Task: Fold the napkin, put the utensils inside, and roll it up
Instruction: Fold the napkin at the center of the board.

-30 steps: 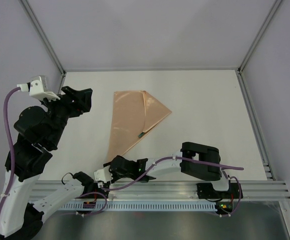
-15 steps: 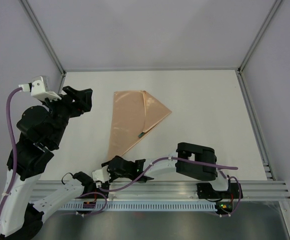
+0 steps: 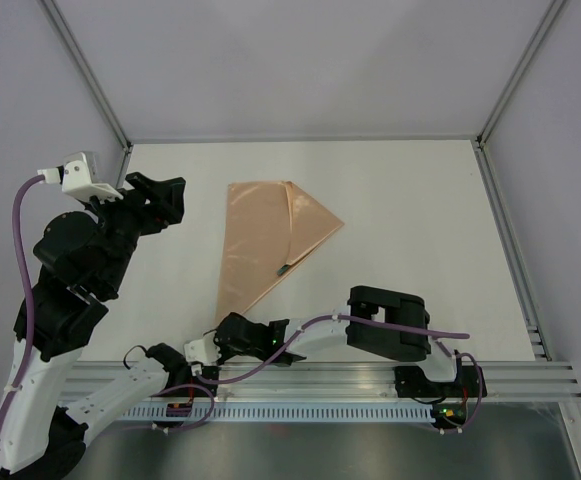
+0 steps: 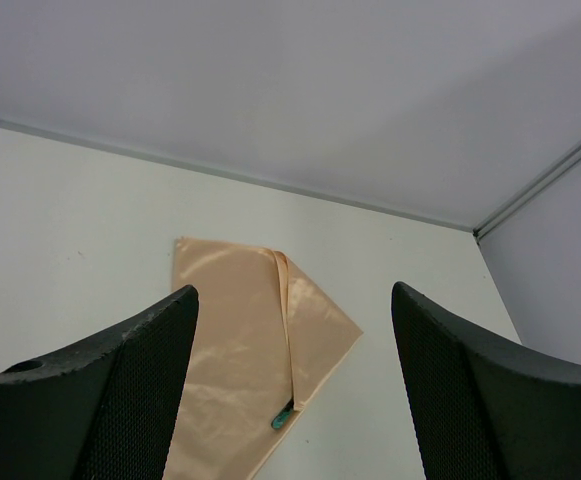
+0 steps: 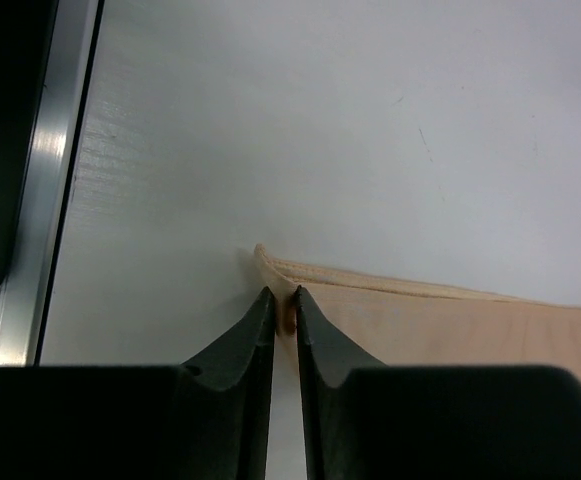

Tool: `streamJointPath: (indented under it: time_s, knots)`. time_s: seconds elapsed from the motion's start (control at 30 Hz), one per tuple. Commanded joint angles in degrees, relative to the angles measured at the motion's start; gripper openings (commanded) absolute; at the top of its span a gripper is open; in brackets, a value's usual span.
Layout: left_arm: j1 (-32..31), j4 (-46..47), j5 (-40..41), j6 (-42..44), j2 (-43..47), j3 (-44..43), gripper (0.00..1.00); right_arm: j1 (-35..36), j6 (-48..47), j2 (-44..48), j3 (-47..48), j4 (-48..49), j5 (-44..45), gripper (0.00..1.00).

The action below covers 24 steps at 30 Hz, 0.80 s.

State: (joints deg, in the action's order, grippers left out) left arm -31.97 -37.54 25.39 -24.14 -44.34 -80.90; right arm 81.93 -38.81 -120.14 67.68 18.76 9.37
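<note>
Two changes are showing over the last second. The right arm [image 3: 385, 322] is shifting only slightly along the near edge of the bench [image 3: 420, 200]. The right jaws, half open a moment ago, are now closing to a narrow slit on the napkin [image 3: 260, 240]. In the wrist view the fingertips [image 5: 258, 322] are pinching the hemmed near corner, with a sliver of cloth showing between them.

The napkin itself is lying where it was, flat on the bench, left of centre and partly folded. A flap is lying over to the right, giving a long wedge that is tapering toward the arms' bases. A small dark tag [image 3: 284, 267] is sitting at the flap's lower edge.

The left arm [image 3: 80, 250] is hovering left of the cloth, well apart from it, with its posture barely changing. The left jaws are standing wide with nothing between them. No utensils are showing in any view.

Reading: the fold is still under way, and the closing pinch is probably preparing a lift of the near corner toward the far side.

Risk: the thin cloth is offering only its hem to the jaws, so it may slip out as the corner rises.
</note>
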Motion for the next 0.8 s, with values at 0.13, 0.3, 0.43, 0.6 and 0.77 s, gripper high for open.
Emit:
streamJointPath:
  time_s: [0.13,0.3,0.43,0.6,0.77]
  knots:
    - [0.06,1.77,0.1,0.76,0.39,0.31,0.82,0.16,0.13,-0.89,2.54,0.93,2.15,0.13]
    - [0.06,1.77,0.1,0.85,0.39,0.22,0.83,-0.89,1.97,-0.36,4.04,-0.39,2.24,0.08]
    - [0.06,1.77,0.36,0.85,0.39,0.13,0.83,-2.21,4.17,0.6,5.53,-2.67,2.06,0.07]
    - [0.06,2.12,0.28,0.94,-0.05,-0.04,0.83,-5.1,8.03,2.45,7.46,-5.4,2.58,0.05]
    - [0.06,2.91,-0.51,0.85,-1.1,-0.13,0.83,-8.71,10.5,4.82,7.47,-7.34,2.94,0.02]
